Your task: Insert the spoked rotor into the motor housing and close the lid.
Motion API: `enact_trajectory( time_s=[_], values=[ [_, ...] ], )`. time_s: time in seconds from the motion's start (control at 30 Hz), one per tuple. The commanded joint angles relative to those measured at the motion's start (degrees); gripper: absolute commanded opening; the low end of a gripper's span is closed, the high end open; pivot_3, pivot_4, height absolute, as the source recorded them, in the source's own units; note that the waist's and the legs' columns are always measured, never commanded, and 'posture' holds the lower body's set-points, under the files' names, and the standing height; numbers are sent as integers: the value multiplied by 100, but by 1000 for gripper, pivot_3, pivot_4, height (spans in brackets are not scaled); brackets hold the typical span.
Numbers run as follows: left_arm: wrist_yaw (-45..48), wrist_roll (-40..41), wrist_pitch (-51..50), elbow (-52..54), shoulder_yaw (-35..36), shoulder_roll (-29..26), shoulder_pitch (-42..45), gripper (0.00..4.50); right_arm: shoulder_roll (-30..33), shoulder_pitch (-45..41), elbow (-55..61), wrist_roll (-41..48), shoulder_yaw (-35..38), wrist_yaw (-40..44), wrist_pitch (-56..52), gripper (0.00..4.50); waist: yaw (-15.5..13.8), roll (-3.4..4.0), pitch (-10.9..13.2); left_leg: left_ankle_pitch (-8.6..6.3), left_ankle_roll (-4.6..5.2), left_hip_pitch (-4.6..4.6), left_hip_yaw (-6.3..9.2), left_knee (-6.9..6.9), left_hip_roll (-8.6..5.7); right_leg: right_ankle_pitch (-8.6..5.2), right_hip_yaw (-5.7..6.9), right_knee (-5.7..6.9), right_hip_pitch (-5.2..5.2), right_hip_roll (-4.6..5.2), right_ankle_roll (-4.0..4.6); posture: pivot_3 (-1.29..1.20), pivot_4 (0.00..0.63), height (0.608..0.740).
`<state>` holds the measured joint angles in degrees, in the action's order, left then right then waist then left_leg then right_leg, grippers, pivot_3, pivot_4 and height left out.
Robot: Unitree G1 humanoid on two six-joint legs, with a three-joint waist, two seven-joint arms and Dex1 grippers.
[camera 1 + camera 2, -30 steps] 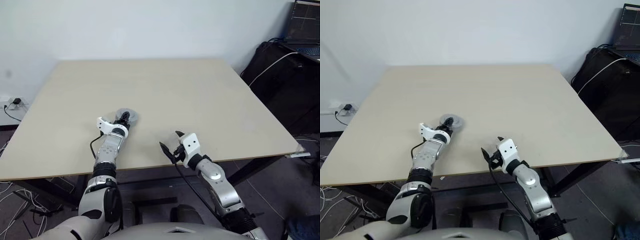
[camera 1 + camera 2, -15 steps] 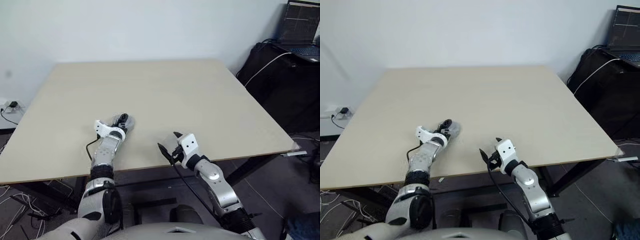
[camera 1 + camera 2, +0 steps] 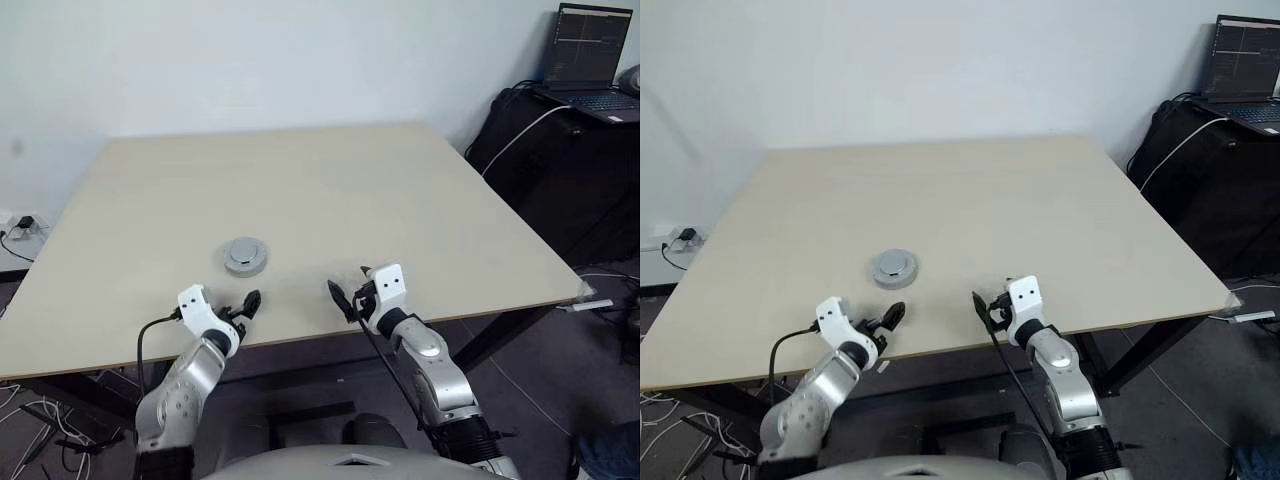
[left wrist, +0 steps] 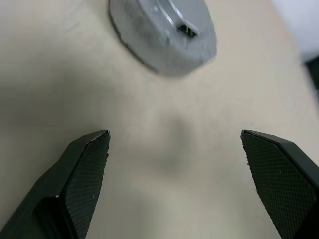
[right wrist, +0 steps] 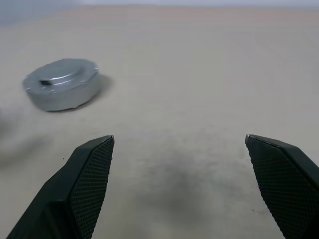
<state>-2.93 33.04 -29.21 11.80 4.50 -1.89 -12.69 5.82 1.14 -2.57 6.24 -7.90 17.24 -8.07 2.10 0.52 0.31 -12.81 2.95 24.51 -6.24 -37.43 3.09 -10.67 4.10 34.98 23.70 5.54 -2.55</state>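
The motor housing (image 3: 245, 256) sits closed under its lid (image 4: 175, 22) near the table's (image 3: 400, 200) front edge. Left gripper (image 3: 240, 308) and right gripper (image 3: 349, 293) hang spread and empty beside it. A stray sweep from either could knock the assembly or unseat the lid.

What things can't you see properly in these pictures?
- Inside the round grey metal motor housing: its smooth grey lid covers it in every view, so the rotor and windings are hidden.
- The small dark slot on the lid top: too small in the head views to tell what it is.
- The housing's far part in the left wrist view: cut off by the picture edge.
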Motion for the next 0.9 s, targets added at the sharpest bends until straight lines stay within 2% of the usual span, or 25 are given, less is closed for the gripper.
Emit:
enact_trajectory(
  time_s=[0.03, 0.13, 0.27, 0.4, 0.67, 0.9],
  values=[
    [-142, -1479, 1369, 221, -448, -140, -247, 4476, -88, 40, 97, 22, 195, -190, 183, 4500, -24, 2, 4, 0, -1, 2, -1, 7, 0, 1, 0, 0, 5, 1, 1, 0, 0, 740],
    [-303, -2381, 2439, 26, -618, -143, -480, 4476, -124, 137, 90, -138, 256, -377, 461, 4500, -94, 16, 13, 1, -5, 10, -6, 24, -1, 1, 0, 0, 23, 4, 2, 0, 0, 740],
    [-323, -3128, 3474, -132, -766, -184, -704, 4476, -166, 228, 116, -150, 374, -518, 692, 4500, -135, 29, 18, 1, -5, 22, -27, 37, -1, 0, -20, -2, 50, 5, 3, 0, 0, 740],
    [-366, -3295, 3907, -158, -724, -48, -803, 4476, -107, 294, 107, -154, 447, -564, 807, 4500, -144, 25, 20, 1, -5, 37, -40, 36, -1, -1, -33, -5, 70, 6, 2, 0, 0, 740],
    [-428, -3342, 4082, -253, -552, 246, -745, 4476, -211, 280, -41, -18, 616, -571, 867, 4500, -137, 19, 25, 1, -4, 39, -41, 35, 1, -1, -34, -3, 75, 3, 1, 0, 0, 740],
    [-303, -3336, 4127, -300, -489, 291, -729, 4476, -355, 280, -162, 11, 676, -577, 993, 4500, -137, 18, 26, 1, -4, 39, -42, 31, 1, -1, -35, -3, 74, 3, 1, 0, 0, 740]
  ],
)
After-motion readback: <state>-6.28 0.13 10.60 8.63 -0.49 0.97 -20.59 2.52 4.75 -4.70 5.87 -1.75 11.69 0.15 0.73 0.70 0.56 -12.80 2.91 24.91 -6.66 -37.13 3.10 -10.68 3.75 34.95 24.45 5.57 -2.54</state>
